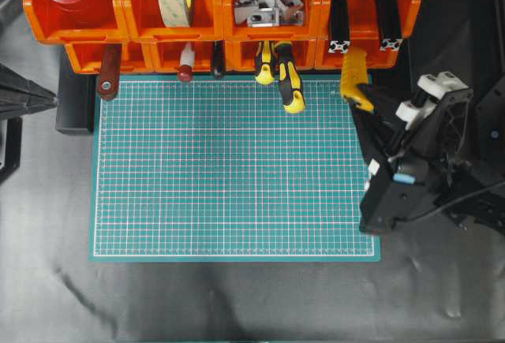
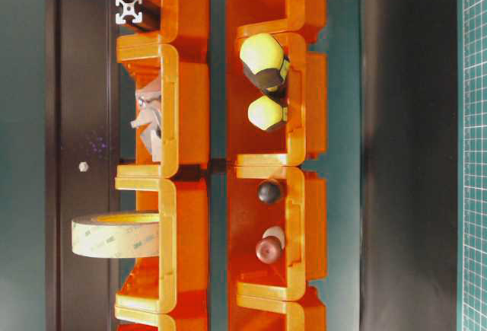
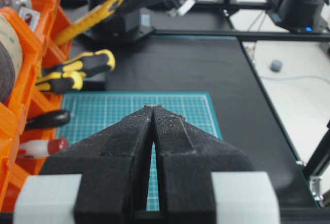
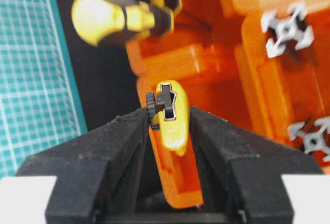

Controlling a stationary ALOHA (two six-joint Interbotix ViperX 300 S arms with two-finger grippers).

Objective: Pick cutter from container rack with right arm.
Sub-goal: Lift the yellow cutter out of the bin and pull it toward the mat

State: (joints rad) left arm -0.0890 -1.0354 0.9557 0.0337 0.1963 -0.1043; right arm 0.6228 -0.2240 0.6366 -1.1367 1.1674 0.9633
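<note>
From above I see the cutter (image 1: 354, 77) sticking out of the rightmost lower bin of the container rack (image 1: 221, 24), its near end hanging over the far right corner of the green mat (image 1: 229, 169). The right gripper (image 1: 364, 110) has its tip at this near end. In the right wrist view the yellow body of the cutter (image 4: 170, 116) stands between the two black fingers (image 4: 124, 147), and both fingers seem to press on its sides, so I read the grip as clenched on the cutter, which is still partly inside the orange bin. The left gripper (image 3: 153, 109) is pressed together with nothing between its fingers, to the left of the mat. Two yellow-and-black screwdrivers (image 1: 280, 71) stick out of the next bin to the left.
</note>
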